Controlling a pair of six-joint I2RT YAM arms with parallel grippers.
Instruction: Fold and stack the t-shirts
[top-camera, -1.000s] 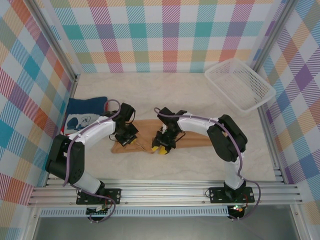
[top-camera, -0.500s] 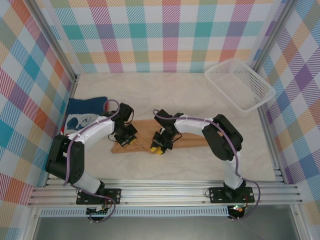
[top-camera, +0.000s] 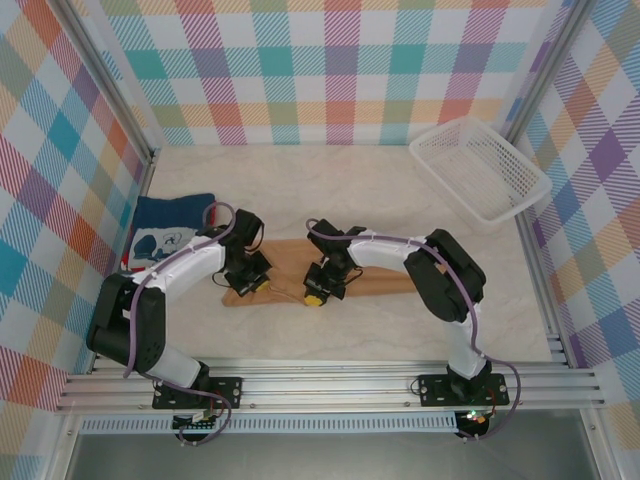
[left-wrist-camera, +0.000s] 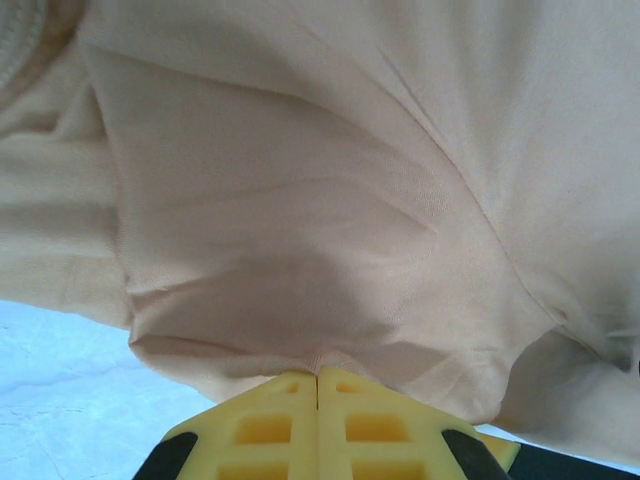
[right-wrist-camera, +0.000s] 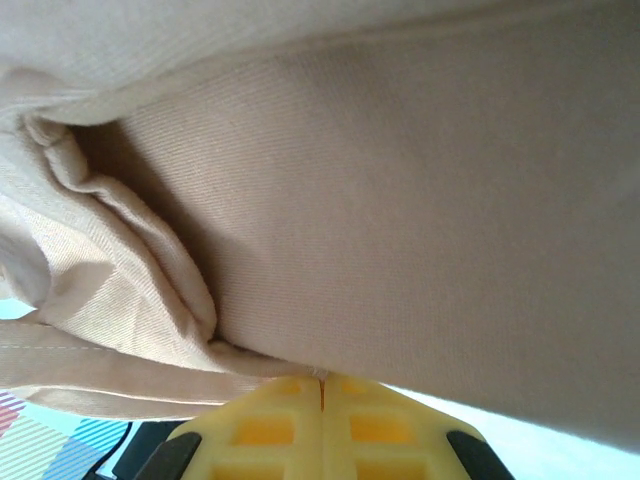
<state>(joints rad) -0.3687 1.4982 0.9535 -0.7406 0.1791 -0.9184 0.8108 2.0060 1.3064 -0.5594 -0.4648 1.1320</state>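
Two t-shirts are lying on the counter (top-camera: 330, 180). The tan-orange t-shirt (top-camera: 385, 280) is stretching as a long folded strip across the middle of the counter, closer to the near edge than to the far one. The navy blue t-shirt (top-camera: 172, 218) is resting folded at the left edge, its white print facing up, apart from the tan strip.

The left gripper (top-camera: 252, 287) is bearing down on the strip's left end. In the left wrist view this gripper (left-wrist-camera: 318, 385) is pinching a bunched fold of the tan cloth (left-wrist-camera: 300, 200), its yellow jaws pressed together.

The right gripper (top-camera: 316, 297) is working at the strip's near edge, just beside the left one. Seen from the right wrist, it (right-wrist-camera: 322, 390) is clamping a hemmed layer of the same shirt (right-wrist-camera: 400, 200), jaws meeting.

A white mesh basket (top-camera: 512, 152) is sitting at the far right corner.
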